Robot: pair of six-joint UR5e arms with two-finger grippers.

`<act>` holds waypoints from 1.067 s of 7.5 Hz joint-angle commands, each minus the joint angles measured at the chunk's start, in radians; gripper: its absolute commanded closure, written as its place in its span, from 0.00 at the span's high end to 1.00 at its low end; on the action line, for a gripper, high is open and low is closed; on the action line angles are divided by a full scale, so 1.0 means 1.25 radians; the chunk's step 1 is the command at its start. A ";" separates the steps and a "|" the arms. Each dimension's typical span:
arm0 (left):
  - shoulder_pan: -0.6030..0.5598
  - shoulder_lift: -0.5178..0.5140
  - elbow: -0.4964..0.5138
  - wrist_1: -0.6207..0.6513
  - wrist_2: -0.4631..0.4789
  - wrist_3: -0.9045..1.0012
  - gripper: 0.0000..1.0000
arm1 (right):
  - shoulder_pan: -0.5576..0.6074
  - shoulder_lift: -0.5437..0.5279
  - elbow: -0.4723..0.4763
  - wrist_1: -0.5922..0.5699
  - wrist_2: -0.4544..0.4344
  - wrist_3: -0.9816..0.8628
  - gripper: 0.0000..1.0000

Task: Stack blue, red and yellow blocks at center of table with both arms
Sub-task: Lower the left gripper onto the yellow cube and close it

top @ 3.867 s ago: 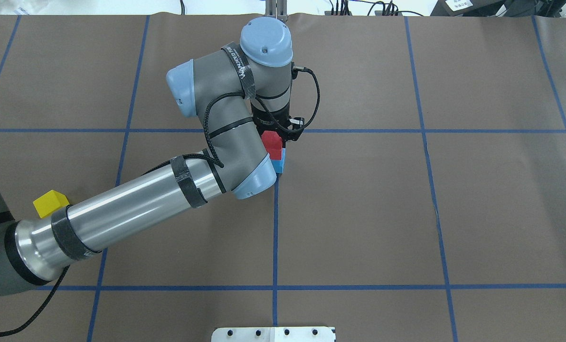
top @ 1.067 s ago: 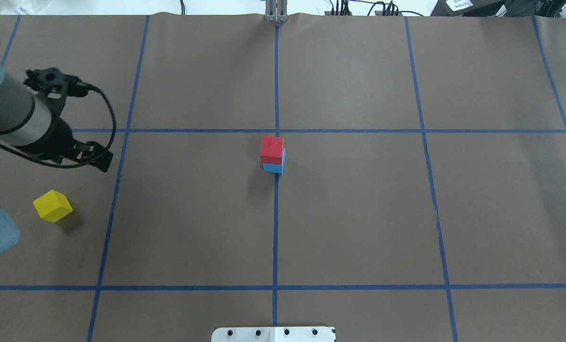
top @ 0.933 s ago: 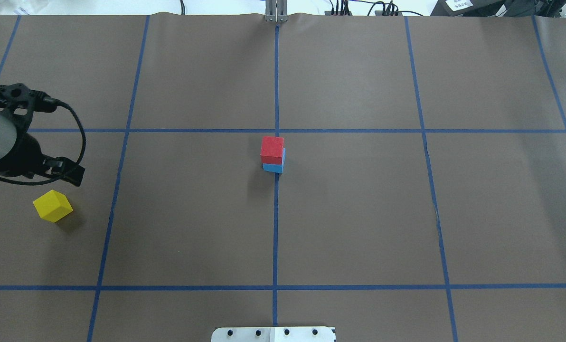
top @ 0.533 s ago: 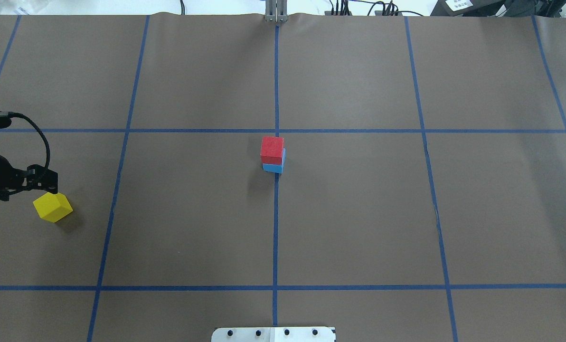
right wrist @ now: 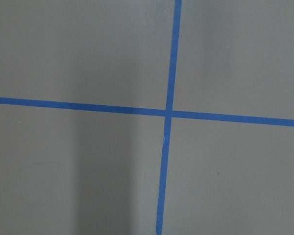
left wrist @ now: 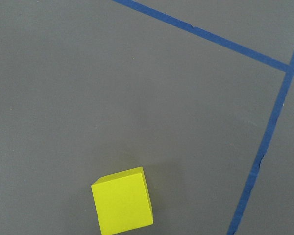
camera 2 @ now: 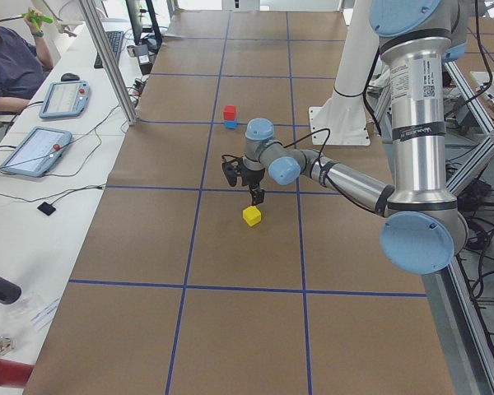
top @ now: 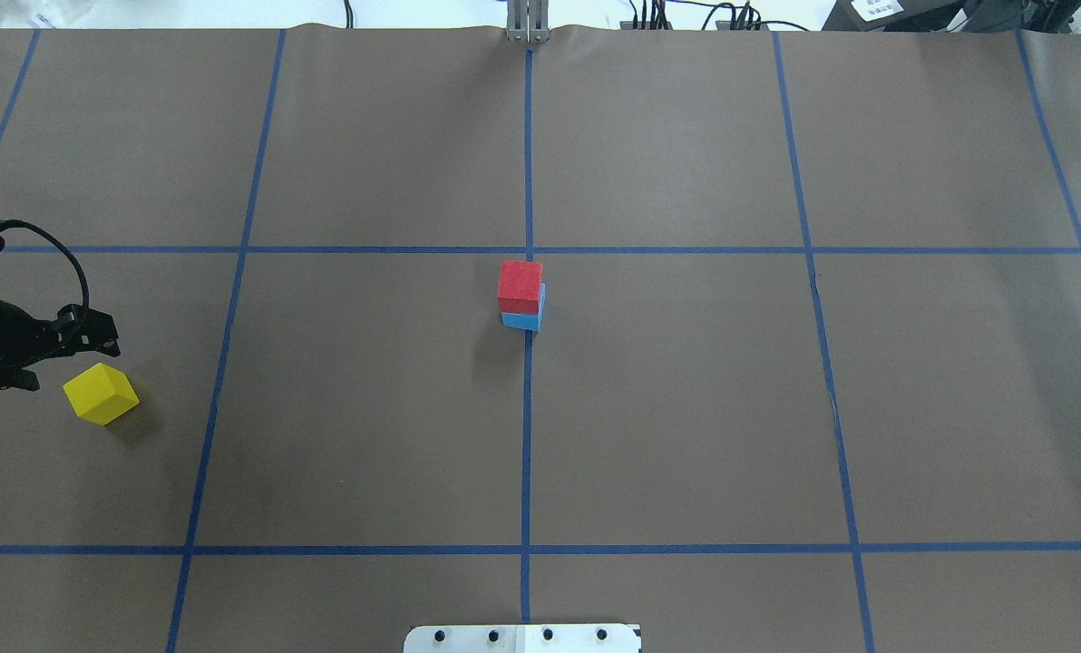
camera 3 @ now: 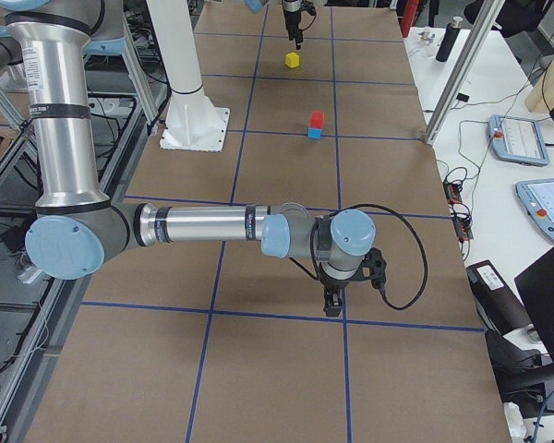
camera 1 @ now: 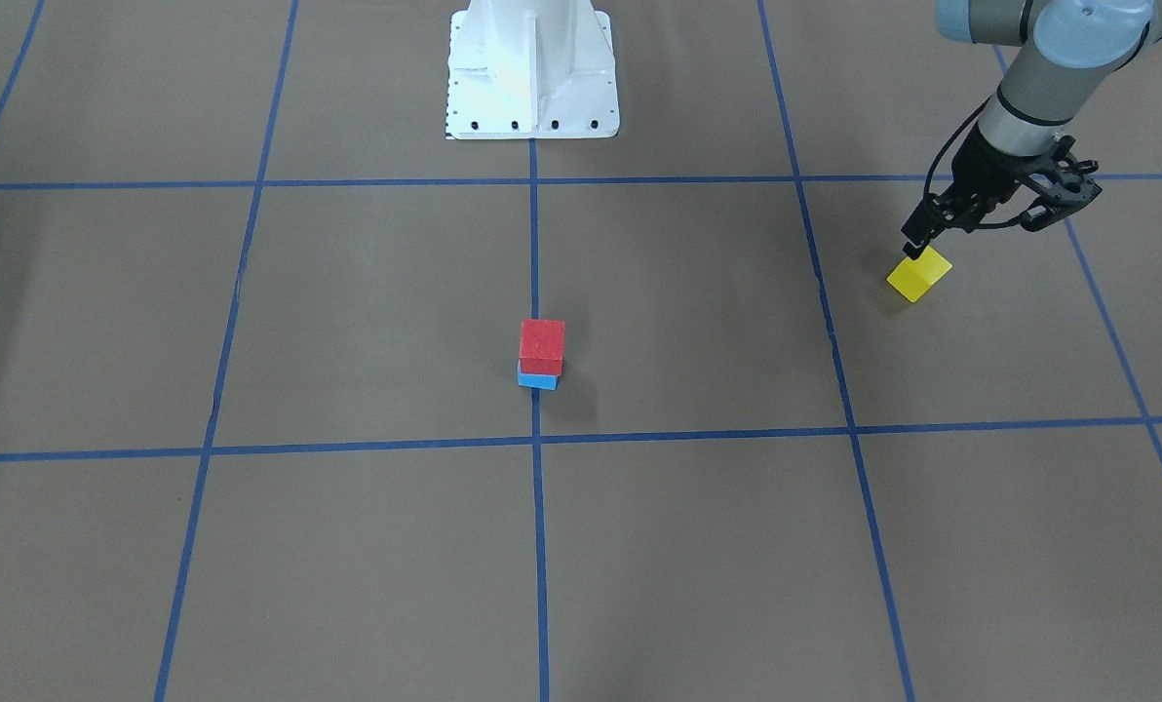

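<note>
Left gripper (camera 1: 976,229), jaws spread, hovers with the yellow block (camera 1: 919,277) just below; right gripper (camera 3: 333,305): cannot tell

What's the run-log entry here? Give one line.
stack: red block on blue block | yellow block: unstacked | left gripper: close above it, apart | right gripper: away from blocks
</note>
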 commanded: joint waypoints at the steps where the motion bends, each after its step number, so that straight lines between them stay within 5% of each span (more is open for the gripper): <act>1: 0.034 0.000 0.018 -0.004 0.013 -0.004 0.99 | 0.000 -0.001 -0.001 0.000 0.000 0.000 0.99; 8: 0.049 -0.014 0.070 -0.005 0.026 0.018 0.99 | 0.001 -0.001 0.000 0.000 0.001 0.000 0.99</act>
